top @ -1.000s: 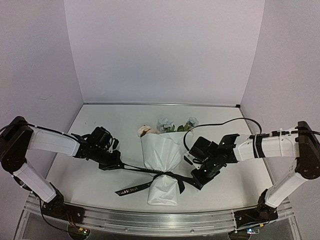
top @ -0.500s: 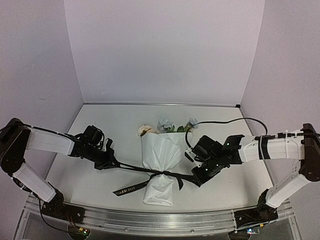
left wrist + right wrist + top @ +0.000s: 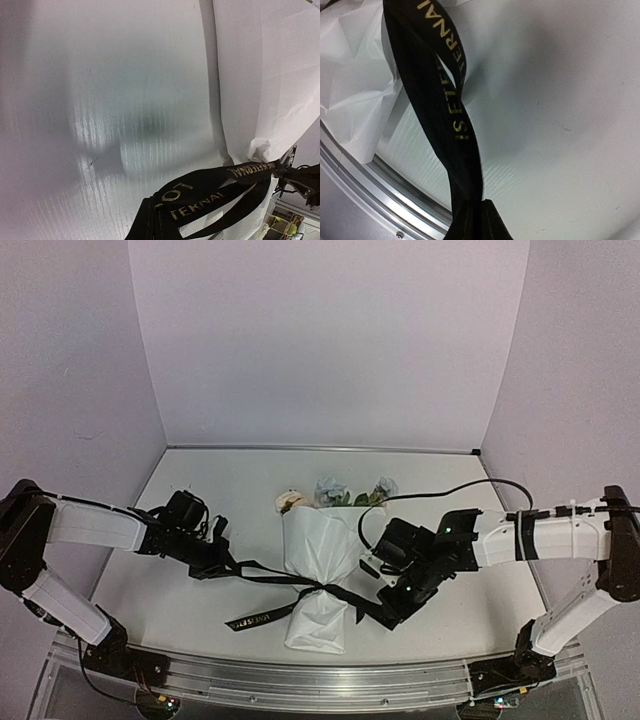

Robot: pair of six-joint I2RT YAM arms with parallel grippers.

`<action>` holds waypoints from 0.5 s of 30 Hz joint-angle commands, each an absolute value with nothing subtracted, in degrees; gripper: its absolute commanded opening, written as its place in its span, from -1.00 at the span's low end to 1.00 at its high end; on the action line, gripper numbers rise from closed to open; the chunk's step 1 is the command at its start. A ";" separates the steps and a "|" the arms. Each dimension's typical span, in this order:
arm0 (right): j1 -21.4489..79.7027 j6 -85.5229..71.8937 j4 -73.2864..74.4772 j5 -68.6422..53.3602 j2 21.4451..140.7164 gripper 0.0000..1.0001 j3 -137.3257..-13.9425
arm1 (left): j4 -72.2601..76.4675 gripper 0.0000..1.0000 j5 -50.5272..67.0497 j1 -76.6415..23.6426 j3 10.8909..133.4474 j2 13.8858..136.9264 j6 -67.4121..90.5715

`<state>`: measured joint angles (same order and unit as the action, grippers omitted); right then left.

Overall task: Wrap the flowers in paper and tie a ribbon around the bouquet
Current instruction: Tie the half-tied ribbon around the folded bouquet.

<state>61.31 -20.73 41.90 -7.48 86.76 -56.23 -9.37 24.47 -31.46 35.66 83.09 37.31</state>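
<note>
a robotics lab test cell, not a lived-in room: a bare white worktop (image 3: pixel 250 490) is boxed in on three sides by plain pale lilac panels (image 3: pixel 320 340). an aluminium rail (image 3: pixel 300 680) runs along the near edge, with the left arm (image 3: pixel 95 525) and the right arm (image 3: pixel 550 535), both white and black, bolted to it. a loose black cable (image 3: pixel 460 487) trails over the surface, and small lit circuit boards (image 3: pixel 165 703) sit below the rail.

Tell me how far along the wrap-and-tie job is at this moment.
Done: the paper is wrapped into a cone around the flowers. In hand: the ribbon is cinched around the cone's narrow part, the left end effector and right end effector each gripping one side. Left: securing the knot and letting go.
</note>
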 commanded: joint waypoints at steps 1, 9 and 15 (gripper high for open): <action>63.51 -24.59 40.82 -13.58 88.67 -0.67 -56.97 | -9.37 -1.00 22.58 -33.82 36.90 82.52 36.06; 60.77 -21.76 40.60 -3.96 80.70 0.26 -53.58 | -8.74 -1.00 22.43 -34.01 37.37 83.70 35.86; 51.58 -18.54 37.23 1.16 83.48 0.26 -51.04 | -9.16 -1.00 22.55 -34.03 38.16 84.07 35.48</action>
